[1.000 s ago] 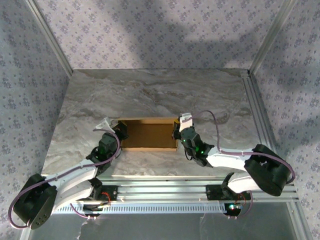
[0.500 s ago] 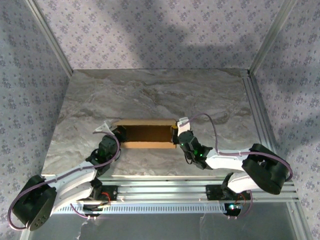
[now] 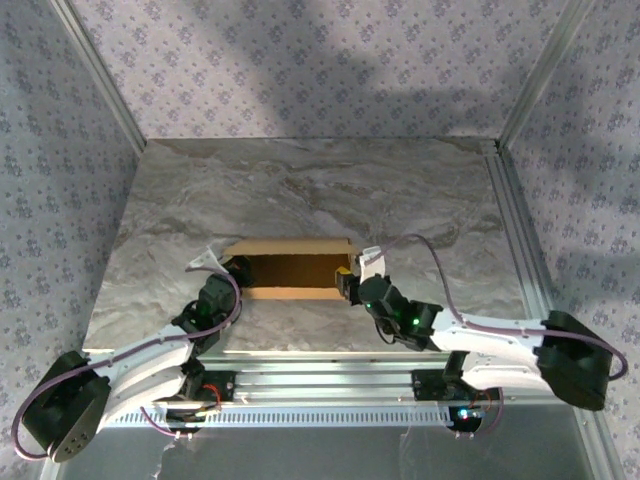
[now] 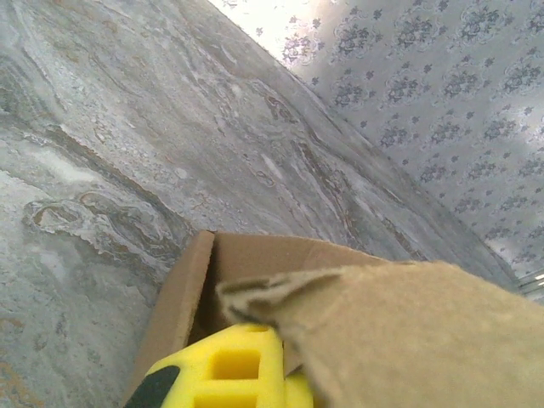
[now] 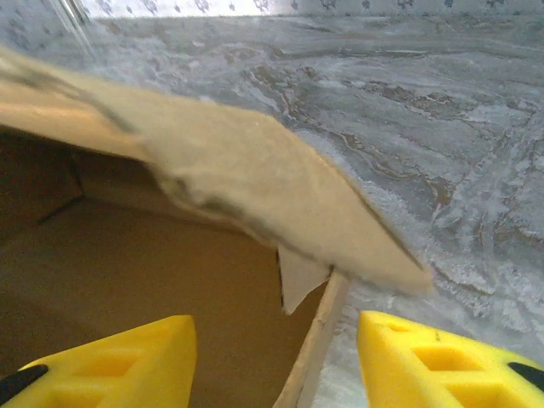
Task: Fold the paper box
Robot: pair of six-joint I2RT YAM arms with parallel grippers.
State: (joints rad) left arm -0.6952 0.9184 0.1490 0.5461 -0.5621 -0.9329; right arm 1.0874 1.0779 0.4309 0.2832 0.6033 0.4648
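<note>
box: the paper box (image 3: 295, 268) sits mid-table (image 3: 300, 180), open top up, btwn the two arms.
left gripper (image 3: 238, 268): at the box's left end. Jaws closed, and imo pinching the left flap (image 4: 399, 331). We see one yellow finger (image 4: 225, 374) inside the wall; the other is hidden under cardboard.
right gripper (image 3: 350, 285): at the right end. Jaws apart, straddling the right wall (image 5: 316, 340), touching nothing afaict.
right flap (image 5: 255, 187): hangs half over the opening, bent and not tucked.
risk 1: only one end is held, so if the left arm pulls or lifts, we'd expect the box to pivot or skid and the right side to lose its line-up.
risk 2: if the right jaws close as they stand, they could grab the wall rather than the flap and crush the corner.
risk 3: the flap edge looks soft and curled, so a push off the crease prob buckles it instead of folding.
risk 4: a hard pinch on the left may tear or dent the thin flap.
</note>
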